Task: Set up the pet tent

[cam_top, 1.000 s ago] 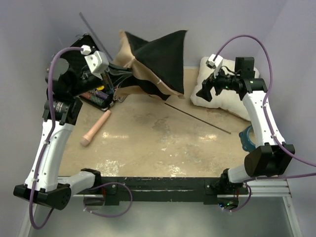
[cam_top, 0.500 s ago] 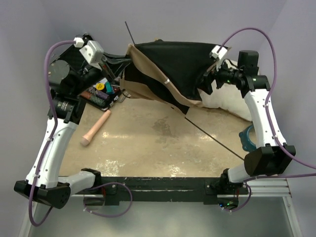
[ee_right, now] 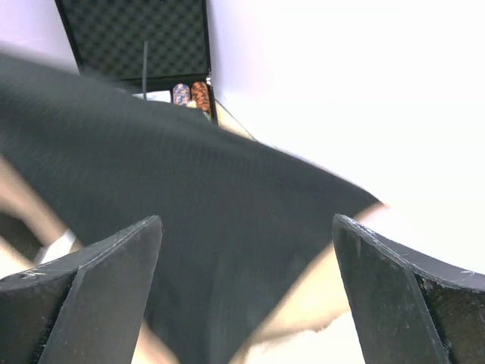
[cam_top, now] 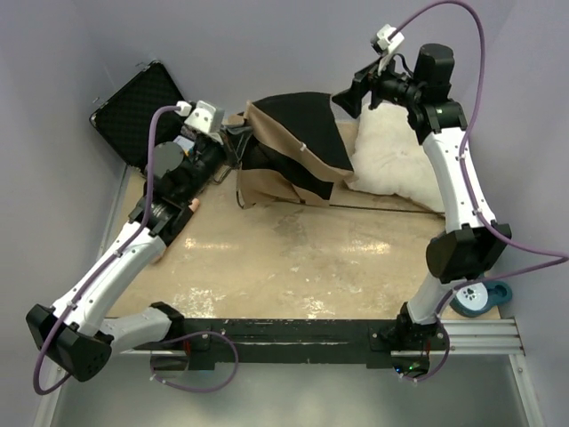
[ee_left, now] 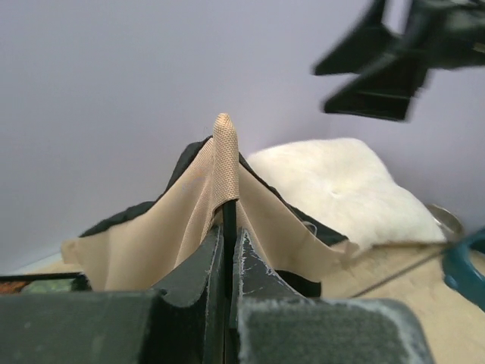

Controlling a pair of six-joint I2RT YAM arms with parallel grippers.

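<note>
OK, top view: the tent (cam_top: 298, 147) is held up at the far side of the desk (cam_top: 311, 267). Its black side is mostly up and tan shows along the front. Its right side is against the white cushion (cam_top: 396, 160). The left jaws are at the tent's left edge; can't tell their closure from this angle. The right jaws hang high over the tent's far right corner, apart. An open black case (cam_top: 142, 102) sits far left. A thin dark rod (cam_top: 382, 208) lies on the desk in front of the cushion.

Left wrist: jaws together, clamped on a thin black pole (ee_left: 229, 220). The pole's end runs up into a tan sleeve (ee_left: 224, 152) that stands as a peak above the rest of the tent (ee_left: 167, 243). The cushion (ee_left: 333, 182) is behind it to the right.

Right wrist: both fingers (ee_right: 98, 288) are wide apart over blurred black tent fabric (ee_right: 227, 189); can't tell if they touch it. The case (ee_right: 132, 34) is top left.
</note>
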